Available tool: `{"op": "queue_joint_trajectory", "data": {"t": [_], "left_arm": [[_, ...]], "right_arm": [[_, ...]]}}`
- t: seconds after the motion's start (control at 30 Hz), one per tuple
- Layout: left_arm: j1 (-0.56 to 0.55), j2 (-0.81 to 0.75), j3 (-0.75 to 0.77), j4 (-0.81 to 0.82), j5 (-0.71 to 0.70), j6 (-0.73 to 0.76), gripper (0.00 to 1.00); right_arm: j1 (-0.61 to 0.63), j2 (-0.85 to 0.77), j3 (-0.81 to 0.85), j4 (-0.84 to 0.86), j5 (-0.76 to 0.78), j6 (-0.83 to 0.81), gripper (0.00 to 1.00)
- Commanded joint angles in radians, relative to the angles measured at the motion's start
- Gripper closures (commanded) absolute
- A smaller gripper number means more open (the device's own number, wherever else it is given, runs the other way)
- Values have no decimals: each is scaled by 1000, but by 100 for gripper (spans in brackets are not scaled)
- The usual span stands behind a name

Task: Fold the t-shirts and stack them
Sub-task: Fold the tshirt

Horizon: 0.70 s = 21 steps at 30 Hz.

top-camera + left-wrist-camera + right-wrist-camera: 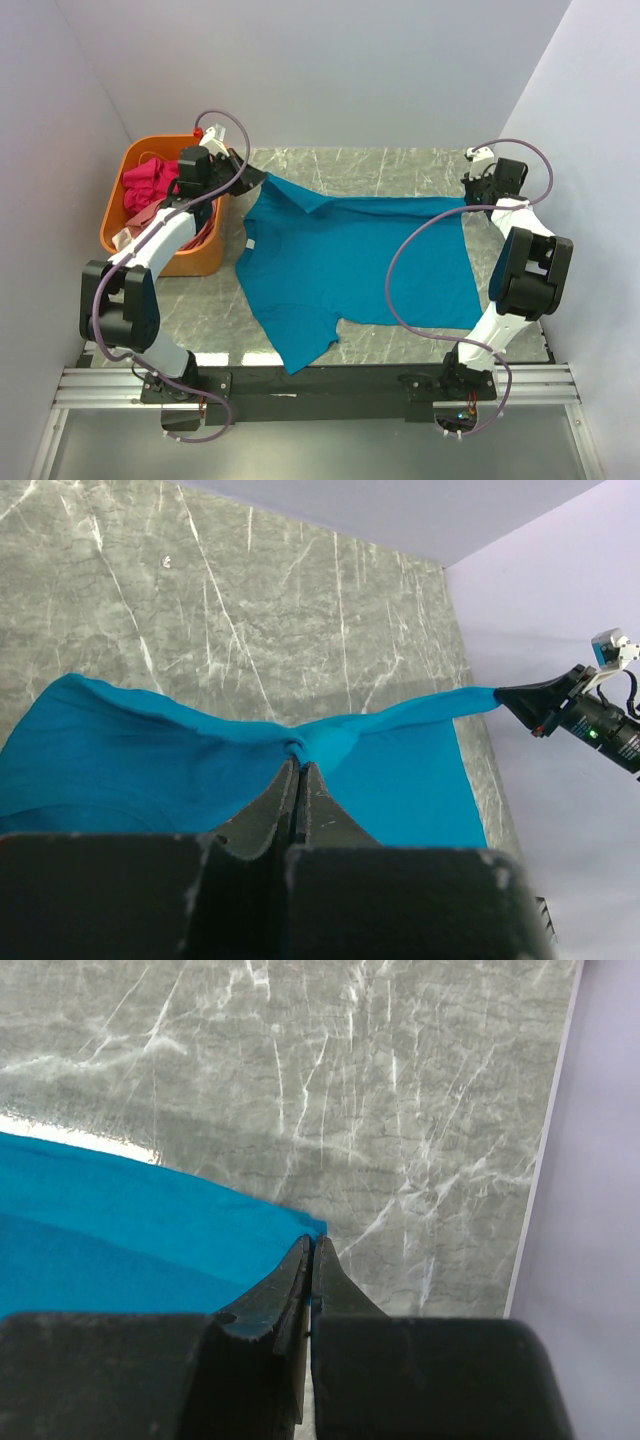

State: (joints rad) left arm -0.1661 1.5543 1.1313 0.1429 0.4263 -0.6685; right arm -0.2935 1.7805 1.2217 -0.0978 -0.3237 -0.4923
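A teal-blue t-shirt (350,262) lies spread over the grey marble table, its far edge lifted and pulled taut between both arms. My left gripper (252,180) is shut on the shirt's far left corner, where the cloth bunches at its tips (300,758). My right gripper (470,196) is shut on the far right corner (312,1238), and only a small tip of cloth shows at its jaws. A magenta-pink t-shirt (148,182) lies crumpled in the orange basket, with a darker salmon one (152,213) beneath it.
The orange plastic basket (125,165) stands at the far left beside the left arm. Pale walls close in the table on the left, back and right. The right gripper (560,705) shows in the left wrist view near the right wall.
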Motion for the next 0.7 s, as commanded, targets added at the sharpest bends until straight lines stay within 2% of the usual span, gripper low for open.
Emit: {"op": "queue_joint_trajectory", "data": {"t": [0.0,0.33,0.67], "left_arm": [[2,-37,-18,17,26,7,99],[-6,10,-4,12,43,-2,100],[-12,12,-14,-12,58,3,99]], "right_arm": [[-10,-49,10,12,-8,-14,100],[-3,19,104,-14,-6,-17,100],[5,46,113,-10,5,-48,100]]}}
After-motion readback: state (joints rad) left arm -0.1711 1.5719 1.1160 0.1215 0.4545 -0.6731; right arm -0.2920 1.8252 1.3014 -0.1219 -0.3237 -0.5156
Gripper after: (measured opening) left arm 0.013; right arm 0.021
